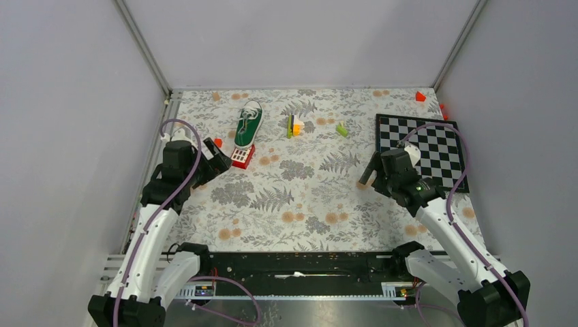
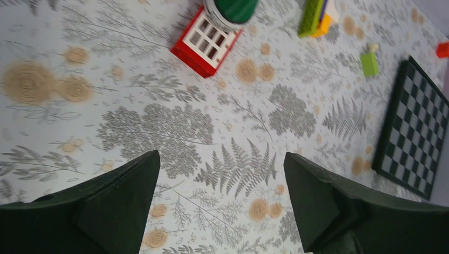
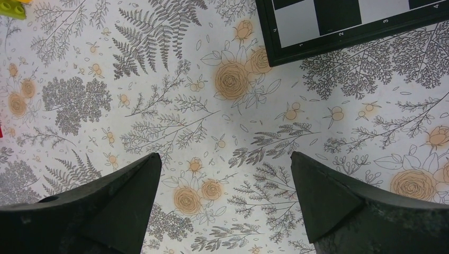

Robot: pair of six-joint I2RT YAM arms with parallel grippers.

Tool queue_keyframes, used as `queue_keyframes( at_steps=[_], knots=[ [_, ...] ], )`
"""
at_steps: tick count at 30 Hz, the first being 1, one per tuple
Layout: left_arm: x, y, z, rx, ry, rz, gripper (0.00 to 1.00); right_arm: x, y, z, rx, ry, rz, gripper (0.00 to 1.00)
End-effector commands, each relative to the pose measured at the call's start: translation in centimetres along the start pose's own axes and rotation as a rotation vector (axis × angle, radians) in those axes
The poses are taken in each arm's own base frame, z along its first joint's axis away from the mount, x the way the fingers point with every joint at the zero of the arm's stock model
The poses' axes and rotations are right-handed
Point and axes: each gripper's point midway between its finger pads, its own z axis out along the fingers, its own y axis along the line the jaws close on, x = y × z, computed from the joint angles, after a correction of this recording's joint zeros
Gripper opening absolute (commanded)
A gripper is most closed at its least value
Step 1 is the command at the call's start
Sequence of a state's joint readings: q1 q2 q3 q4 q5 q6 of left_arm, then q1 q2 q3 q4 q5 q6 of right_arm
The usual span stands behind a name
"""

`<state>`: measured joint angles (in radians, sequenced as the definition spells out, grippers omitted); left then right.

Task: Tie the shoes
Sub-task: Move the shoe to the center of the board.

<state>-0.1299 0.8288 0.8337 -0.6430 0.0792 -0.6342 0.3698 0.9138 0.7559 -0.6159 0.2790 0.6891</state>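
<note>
Green sneaker [image 1: 248, 127] lies at 11 o'clock on the worktop [image 1: 300, 197], toe at a red-and-white block [image 1: 242, 157]. Left gripper [image 1: 217, 159] hovers at the sneaker's 7 o'clock, jaws spread, empty. Right gripper [image 1: 367, 176], at 3 o'clock by the chessboard [image 1: 422, 146], likewise spread and empty

A robotics lab test booth — plain grey wall panels [image 1: 68, 136] on metal posts [image 1: 144, 51] box in a flower-printed surface [image 1: 307, 204], with a left arm [image 1: 151, 228] and right arm [image 1: 443, 231] bolted to a rail [image 1: 300, 262] at its near edge.
</note>
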Motion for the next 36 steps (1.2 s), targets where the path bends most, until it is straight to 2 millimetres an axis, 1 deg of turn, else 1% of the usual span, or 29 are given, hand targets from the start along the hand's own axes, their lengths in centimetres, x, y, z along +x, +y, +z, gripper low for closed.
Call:
queue_keyframes(
  at_steps=[1, 3, 5, 6, 7, 9, 13, 14, 16, 18, 20, 21, 24, 26, 28, 33, 36],
  knots=[
    [-4.8, 1.7, -1.0, -0.178, -0.164, -0.02, 0.93, -0.6, 1.1, -0.5, -0.057, -0.012, 0.011, 1.0],
    [-5.3, 1.8, -0.9, -0.206, -0.151, 0.02, 0.9, -0.2, 1.1, -0.6, -0.071, -0.005, 0.016, 1.0],
    [-6.1, 2.1, -1.0, -0.251, -0.162, 0.005, 0.88, 0.2, 1.2, -0.7, -0.087, 0.008, 0.015, 1.0],
    [-6.5, 1.7, -0.8, -0.245, -0.151, 0.021, 0.87, 0.4, 1.2, -0.7, -0.092, 0.017, 0.016, 1.0],
    [-6.7, 0.8, -0.4, -0.216, -0.124, 0.047, 0.87, 0.6, 1.3, -0.7, -0.099, 0.021, 0.017, 1.0],
    [-7.2, -0.3, 1.0, -0.194, -0.079, 0.066, 0.86, 0.7, 1.5, -0.9, -0.114, 0.024, 0.023, 1.0],
    [-7.7, -1.5, 5.0, -0.195, 0.019, 0.065, 0.74, 0.1, 2.1, -1.8, -0.156, 0.006, 0.048, 1.0],
    [-7.6, -1.6, 6.1, -0.2, 0.039, 0.065, 0.72, 0.0, 2.3, -2.0, -0.166, 0.002, 0.052, 1.0],
    [-8.0, -2.4, 7.5, -0.174, 0.05, 0.07, 0.67, -0.1, 2.4, -2.5, -0.185, -0.01, 0.061, 1.0],
    [-7.9, -3.0, 9.6, -0.158, 0.083, 0.095, 0.64, -0.1, 2.4, -2.7, -0.197, -0.016, 0.074, 1.0],
    [-7.8, -3.6, 11.2, -0.162, 0.104, 0.124, 0.64, -0.1, 2.7, -3.0, -0.216, -0.012, 0.086, 1.0],
    [-7.6, -3.8, 11.9, -0.163, 0.121, 0.142, 0.67, -0.1, 2.9, -3.1, -0.225, -0.007, 0.091, 1.0],
    [-6.8, -4.9, 13.5, -0.145, 0.171, 0.189, 0.83, 0.0, 3.3, -3.3, -0.244, 0.005, 0.097, 1.0],
    [-6.5, -4.5, 14.3, -0.174, 0.172, 0.203, 0.9, 0.0, 3.3, -3.3, -0.244, 0.006, 0.096, 1.0],
    [-6.9, -3.7, 15.0, -0.22, 0.148, 0.215, 0.9, 0.1, 3.3, -3.3, -0.242, 0.006, 0.096, 1.0],
    [-7.2, -2.3, 17.2, -0.296, 0.142, 0.258, 0.73, 0.2, 3.5, -3.3, -0.249, 0.019, 0.097, 1.0],
    [-7.3, -1.9, 17.9, -0.323, 0.138, 0.28, 0.66, 0.2, 3.5, -3.4, -0.25, 0.02, 0.096, 1.0]
  ],
)
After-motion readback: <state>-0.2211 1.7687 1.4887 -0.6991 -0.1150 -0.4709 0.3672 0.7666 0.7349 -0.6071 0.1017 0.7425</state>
